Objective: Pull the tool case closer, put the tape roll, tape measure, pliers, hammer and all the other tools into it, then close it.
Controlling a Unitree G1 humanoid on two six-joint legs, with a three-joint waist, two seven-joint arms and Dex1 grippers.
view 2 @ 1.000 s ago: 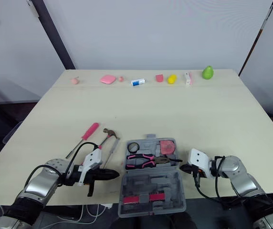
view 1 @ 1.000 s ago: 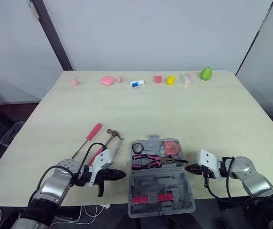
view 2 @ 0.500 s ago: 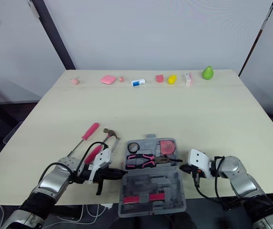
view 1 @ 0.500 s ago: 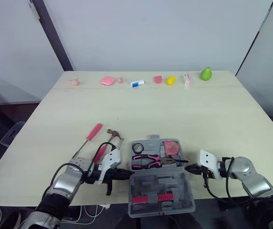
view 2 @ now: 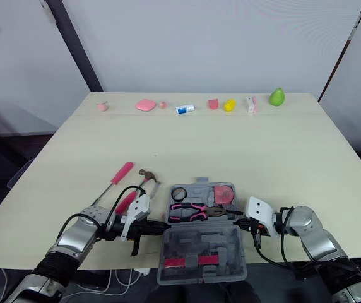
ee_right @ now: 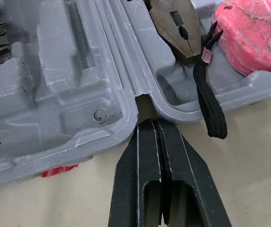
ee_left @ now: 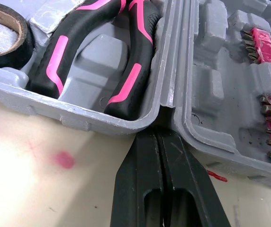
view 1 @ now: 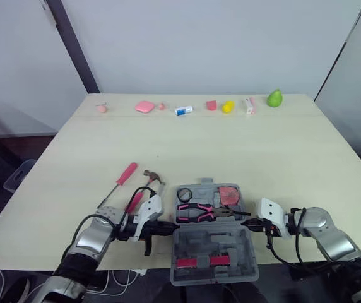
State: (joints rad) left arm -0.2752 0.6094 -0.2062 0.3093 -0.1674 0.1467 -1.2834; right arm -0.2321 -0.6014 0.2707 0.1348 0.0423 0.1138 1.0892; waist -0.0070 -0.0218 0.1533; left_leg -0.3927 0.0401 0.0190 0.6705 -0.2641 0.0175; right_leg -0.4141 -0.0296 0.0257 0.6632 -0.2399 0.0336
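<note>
The table is dominated at the middle of its front edge by the tool case, laid open and apparently drawn within reach of both arms. The left gripper and right gripper are each pressed shut on nothing, with tips set into the hinge notches at the case's two sides, presumably so that it can be steadied or dragged. The hammer and screwdriver are left on the table beside the case's left side, the hammer's handle partly covered by the left arm. The pliers, tape measure and tape roll are seated in the far half. The near half overhangs the front edge.
</note>
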